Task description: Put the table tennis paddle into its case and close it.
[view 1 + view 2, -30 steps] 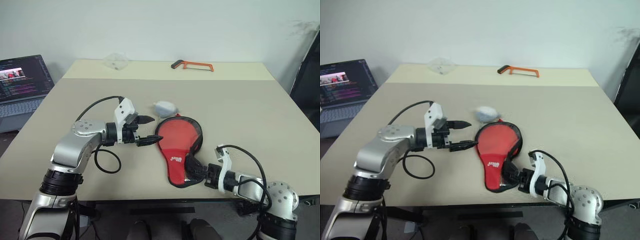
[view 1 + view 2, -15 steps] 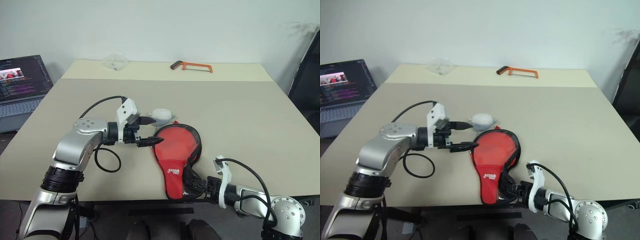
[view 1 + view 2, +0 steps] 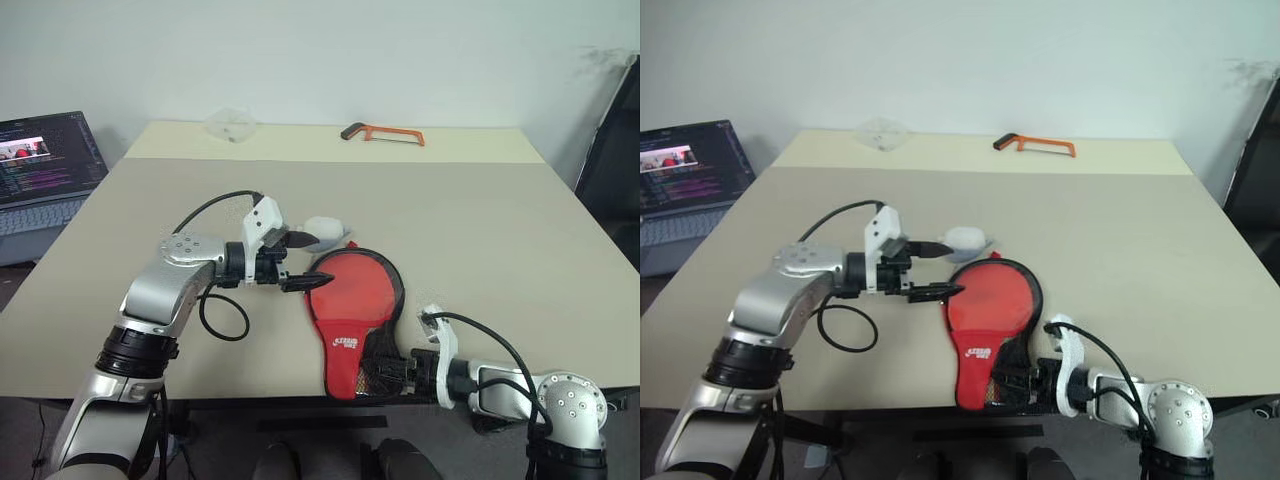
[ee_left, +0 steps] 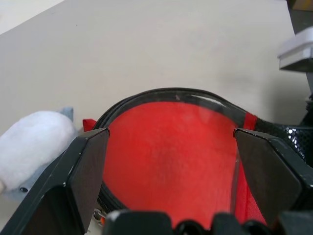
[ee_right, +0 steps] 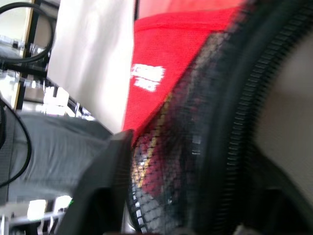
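Two grippers work at the case [image 3: 350, 310], which lies flat near the front edge of the beige worktop [image 3: 480, 220], round end away from the robot and narrow handle end reaching the front edge. Through its clear window the red face of the paddle [image 4: 166, 152] shows inside, with a red logo panel and black mesh toward the handle end. Left gripper [image 3: 303, 262] sits at the round end's left rim, fingers [image 4: 88, 161] spread wide on either side of the zip edge; in the left wrist view they flank the red face without pressing on it, nothing held. Right gripper [image 3: 392, 372] is at the handle end by the worktop edge; in the right wrist view one finger [image 5: 105, 191] lies close beside the black mesh and zip, but whether the fingers stand apart or grip the case cannot be told. Just beside the round end, behind the left gripper, lies a small white soft toy [image 3: 325, 230]. Well apart at the far edge sit an orange hacksaw [image 3: 384, 132] and a clear plastic piece [image 3: 230, 123]. Off the worktop's left side stands a laptop [image 3: 45, 165], screen lit.
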